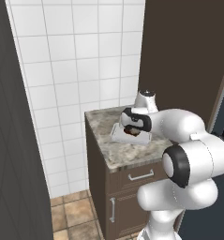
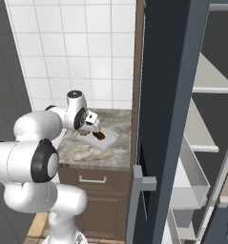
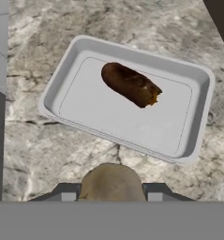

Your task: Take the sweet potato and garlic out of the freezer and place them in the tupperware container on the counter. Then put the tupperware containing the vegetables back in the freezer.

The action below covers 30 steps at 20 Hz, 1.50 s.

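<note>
The garlic, an olive-tan lump, sits clamped between the partly closed jaws of the end effector, above the speckled surface just beside the tupperware container. The sweet potato lies inside that container. Beside the surface, the freezer stands open. No writing is readable.

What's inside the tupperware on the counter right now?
Only the sweet potato lies inside the tupperware, toward its far side. The garlic is held in the gripper above the counter, outside the tray. The floor under the potato is covered.
</note>
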### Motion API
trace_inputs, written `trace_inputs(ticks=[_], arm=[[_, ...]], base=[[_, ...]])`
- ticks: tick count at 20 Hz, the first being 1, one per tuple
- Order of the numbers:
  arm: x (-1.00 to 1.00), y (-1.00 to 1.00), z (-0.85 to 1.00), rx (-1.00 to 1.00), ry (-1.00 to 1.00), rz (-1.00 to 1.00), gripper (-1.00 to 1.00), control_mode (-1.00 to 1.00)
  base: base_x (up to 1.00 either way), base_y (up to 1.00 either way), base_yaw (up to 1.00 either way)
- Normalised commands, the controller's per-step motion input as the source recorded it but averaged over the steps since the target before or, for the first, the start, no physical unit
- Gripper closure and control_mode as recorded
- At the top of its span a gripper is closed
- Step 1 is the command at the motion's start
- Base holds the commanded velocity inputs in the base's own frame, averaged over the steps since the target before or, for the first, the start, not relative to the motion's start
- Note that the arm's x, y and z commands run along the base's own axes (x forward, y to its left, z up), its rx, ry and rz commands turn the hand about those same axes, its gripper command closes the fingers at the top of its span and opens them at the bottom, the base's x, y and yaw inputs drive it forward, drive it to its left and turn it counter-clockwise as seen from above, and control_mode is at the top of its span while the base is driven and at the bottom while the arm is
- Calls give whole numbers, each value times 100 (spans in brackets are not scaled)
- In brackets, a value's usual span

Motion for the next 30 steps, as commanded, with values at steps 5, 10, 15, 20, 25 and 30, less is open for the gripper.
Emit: trace_inputs(ticks=[5,10,15,20,25,30], arm=[[25,0,-17,0,0,0,100,-100],[17,0,-10,0,0,0,100,-100],[12,0,-8,0,0,0,100,-100],[11,2,-17,0,0,0,100,-100],[19,0,-15,0,0,0,100,-100],[26,0,-8,0,0,0,100,-100]], base=[[0,0,0],[0,0,0],[0,0,0],[0,0,0],[0,0,0],[0,0,0]])
